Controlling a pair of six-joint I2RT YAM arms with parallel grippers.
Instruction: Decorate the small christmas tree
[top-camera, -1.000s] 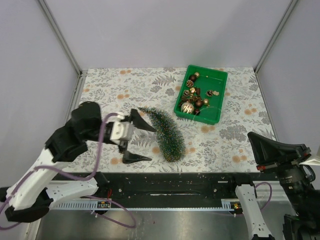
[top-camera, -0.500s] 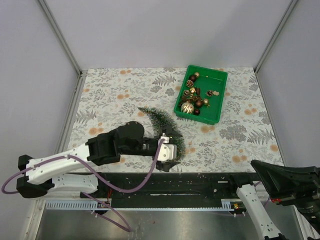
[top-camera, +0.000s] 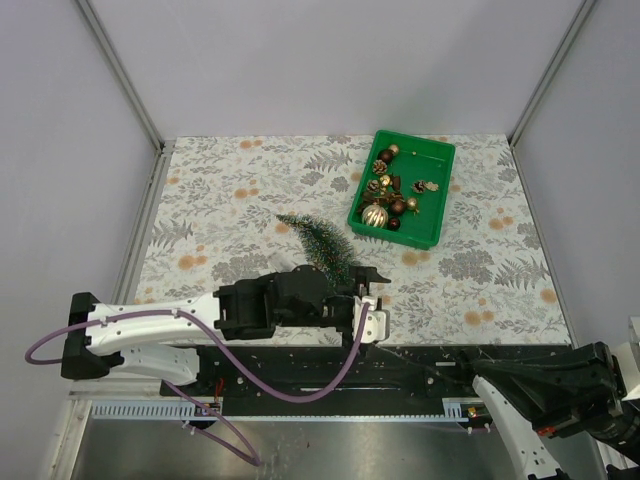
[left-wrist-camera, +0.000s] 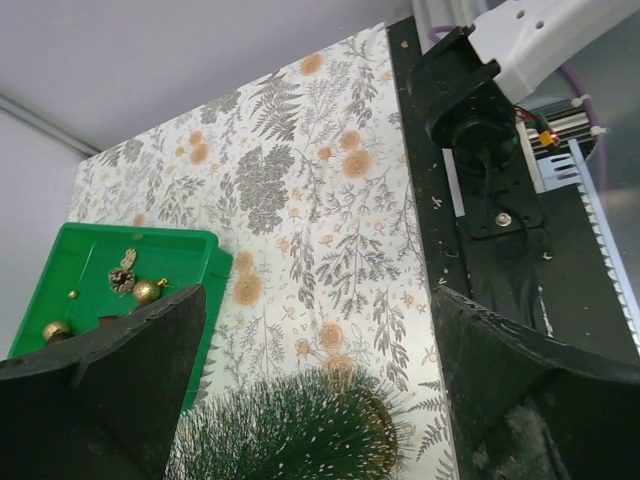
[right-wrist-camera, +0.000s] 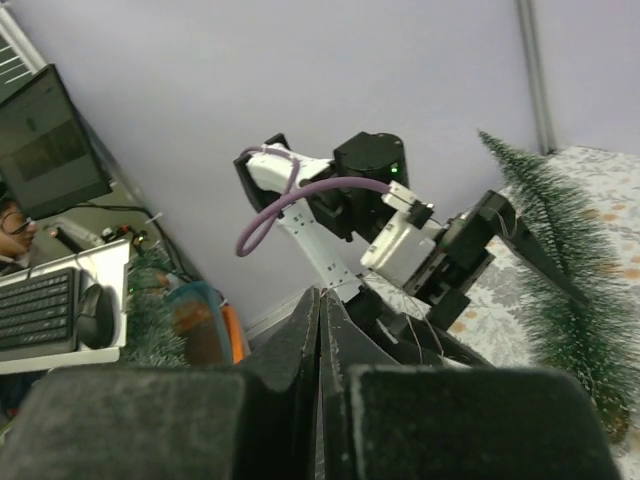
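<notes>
The big table (top-camera: 250, 170) has a cloth with leaves and orange flowers on it. The left arm (top-camera: 150, 330) is white and black, and it reaches low along the near edge of the table. The right arm (top-camera: 540, 385) is held up high, off the near right corner.

A green bin (top-camera: 446, 195) is at the far right of the cloth. The small christmas tree (top-camera: 320, 245) lies on its side in the middle, just beside the bin, with its tip pointing to the far left.

The left gripper (left-wrist-camera: 318, 300) has its fingers wide apart, up in the air near the fat end of the tree. The finger out past the fat end does not touch it, but I cannot tell if the other one does. The right gripper (right-wrist-camera: 320, 295) has its fingers pressed together with a thin string in them.

Little gold and brown ornaments (top-camera: 390, 195) lie in the bin.
</notes>
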